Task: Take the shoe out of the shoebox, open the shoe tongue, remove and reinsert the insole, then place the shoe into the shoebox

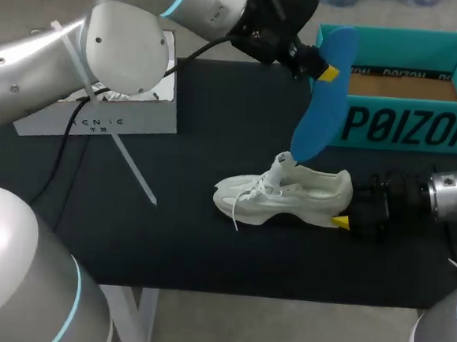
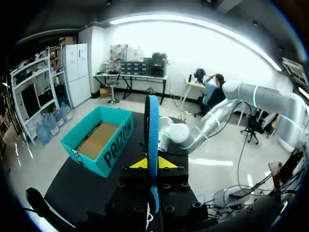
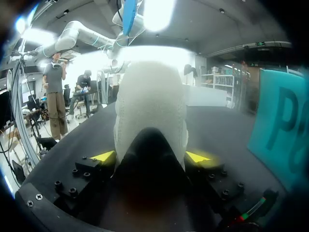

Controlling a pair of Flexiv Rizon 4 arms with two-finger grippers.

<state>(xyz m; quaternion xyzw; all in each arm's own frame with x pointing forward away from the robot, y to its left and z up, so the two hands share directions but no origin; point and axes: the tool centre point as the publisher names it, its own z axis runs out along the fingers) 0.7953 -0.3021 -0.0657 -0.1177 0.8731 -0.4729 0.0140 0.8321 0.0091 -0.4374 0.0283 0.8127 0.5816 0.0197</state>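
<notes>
With my left gripper (image 1: 325,70) pinching the blue insole (image 1: 320,107) over the white sneaker (image 1: 290,198) and my right gripper (image 1: 342,221) clamping its heel, reinsertion likely needs a steady toe-first feed.

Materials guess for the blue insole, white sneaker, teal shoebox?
Blue insole: looks like matte foam, thin and slightly curved while held by one end; fabric top possible.
White sneaker: upper seems knit or mesh textile, going by the fine dotted texture in the right wrist view; sole likely moulded foam or rubber.
Teal shoebox: printed cardboard, brown raw board inside.
</notes>
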